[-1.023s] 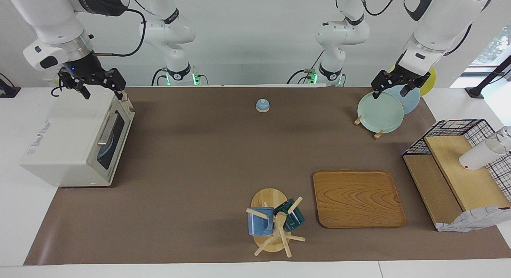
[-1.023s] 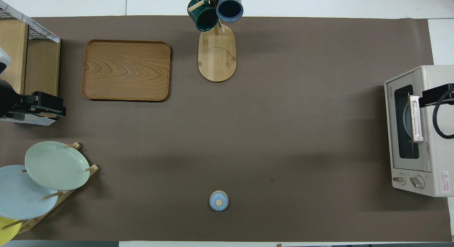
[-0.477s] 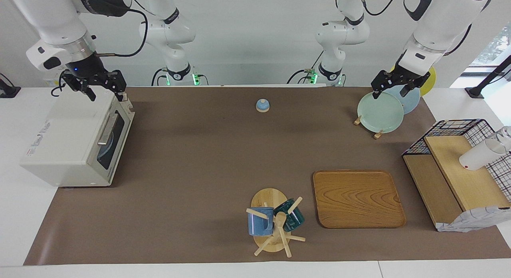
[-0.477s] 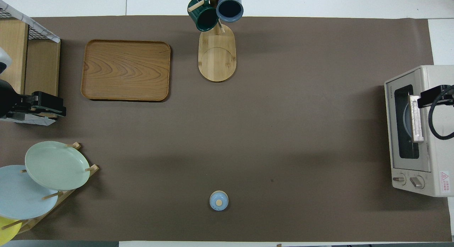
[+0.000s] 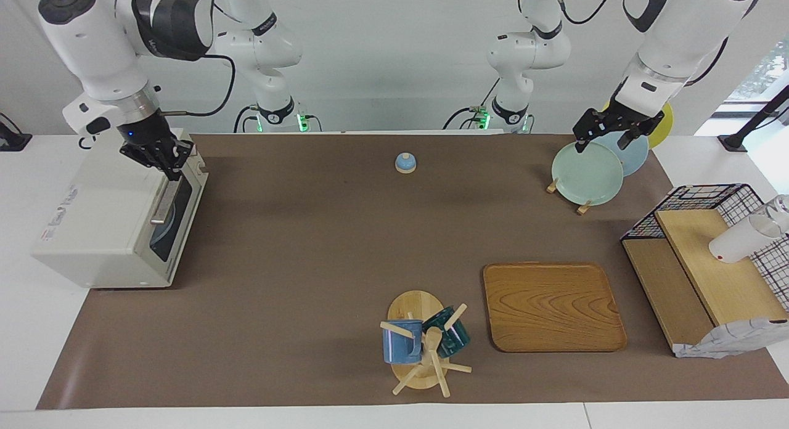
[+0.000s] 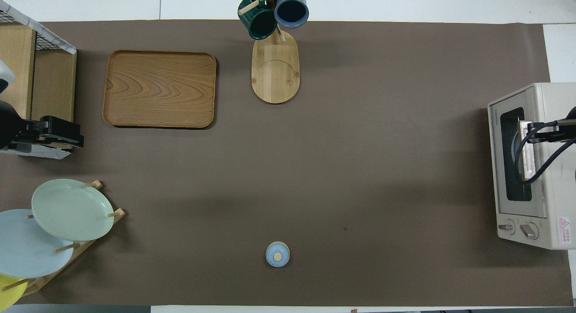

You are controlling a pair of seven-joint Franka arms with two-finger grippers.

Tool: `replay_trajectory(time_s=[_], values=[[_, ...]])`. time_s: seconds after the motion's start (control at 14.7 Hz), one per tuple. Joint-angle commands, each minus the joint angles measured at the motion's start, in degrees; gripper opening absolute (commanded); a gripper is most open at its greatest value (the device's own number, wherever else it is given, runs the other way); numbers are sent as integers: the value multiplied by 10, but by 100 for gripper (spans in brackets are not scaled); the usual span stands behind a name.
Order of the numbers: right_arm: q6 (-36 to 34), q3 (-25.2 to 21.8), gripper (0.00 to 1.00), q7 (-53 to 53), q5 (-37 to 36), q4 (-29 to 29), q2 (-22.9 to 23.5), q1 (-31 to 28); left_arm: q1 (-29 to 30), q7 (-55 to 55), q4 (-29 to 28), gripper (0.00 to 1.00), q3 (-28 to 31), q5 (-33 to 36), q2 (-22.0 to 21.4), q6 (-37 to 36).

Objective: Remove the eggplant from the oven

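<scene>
The off-white oven [image 5: 98, 219] [image 6: 553, 101] stands at the right arm's end of the table with its glass door closed. The eggplant is hidden; only a pale blue dish shows through the window. My right gripper [image 5: 171, 170] [image 6: 533, 126] is shut, pointing down at the oven's top front edge, right by the metal bar handle [image 5: 161, 207] [image 6: 529, 164]. I cannot tell whether it touches the handle. My left gripper [image 5: 601, 143] [image 6: 65, 137] waits open near the plate rack, holding nothing.
A rack of plates [image 5: 585, 173] stands near the left gripper. A black wire basket with wooden shelves [image 5: 709, 262] is at the left arm's end. A wooden tray [image 5: 551, 306] and a mug tree [image 5: 422, 343] lie farthest from the robots, a small blue knobbed lid [image 5: 405, 163] nearest.
My right gripper has gone from open to shut and swung down from above the oven's top toward the door handle. The left arm has not moved.
</scene>
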Motion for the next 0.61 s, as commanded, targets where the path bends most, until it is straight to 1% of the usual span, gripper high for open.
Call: replay_trajectory(time_s=[0.0, 0.2, 0.41, 0.55], values=[[24, 2, 0, 3, -10, -58, -25, -20, 7, 0, -9, 100, -4, 2, -8, 1], [30, 2, 0, 3, -24, -83, -20, -25, 7, 0, -9, 100, -4, 2, -8, 1], [38, 2, 0, -1, -47, -94, -12, -25, 7, 0, -9, 100, -4, 2, -8, 1], [56, 2, 0, -13, -49, -112, -12, -43, 7, 0, -9, 100, -4, 2, -8, 0]])
